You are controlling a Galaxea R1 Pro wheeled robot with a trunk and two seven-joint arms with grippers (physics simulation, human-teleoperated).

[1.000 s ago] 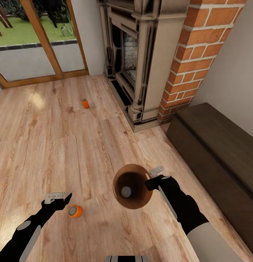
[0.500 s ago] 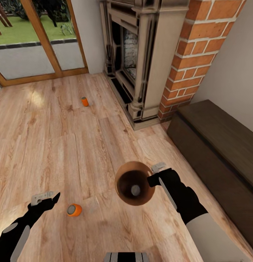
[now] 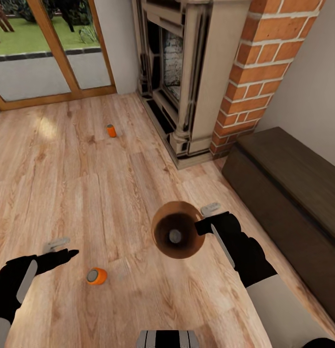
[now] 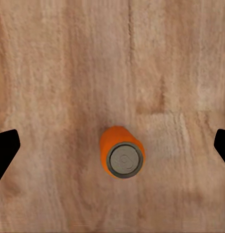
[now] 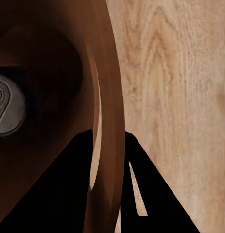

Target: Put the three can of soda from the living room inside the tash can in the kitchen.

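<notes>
On the wood floor an orange soda can (image 3: pixel 96 276) (image 4: pixel 122 153) stands upright, silvery top up. My left gripper (image 3: pixel 61 248) (image 4: pixel 117 138) hovers open above it, fingers spread wide to either side and not touching it. Further off, near the glass doors, stands a second orange can (image 3: pixel 111 130). The trash can (image 3: pixel 187 217) (image 5: pixel 110 97), brown inside, hangs above the floor with my right gripper (image 3: pixel 205 218) (image 5: pixel 110 160) shut on its rim. A can with a silvery top (image 3: pixel 175 236) (image 5: pixel 5 109) lies at its bottom; its colour is hidden.
A beige carved fireplace (image 3: pixel 187 72) and a red-brick chimney (image 3: pixel 264 67) stand ahead. A long low dark cabinet (image 3: pixel 288 193) runs along the right wall. Wood-framed glass doors (image 3: pixel 47 58) are at the back left. My base edge (image 3: pixel 167 338) shows at the bottom.
My left arm has drawn back to the left, widening the gap to the near orange can. The view has shifted a little. The right gripper still holds the trash can.
</notes>
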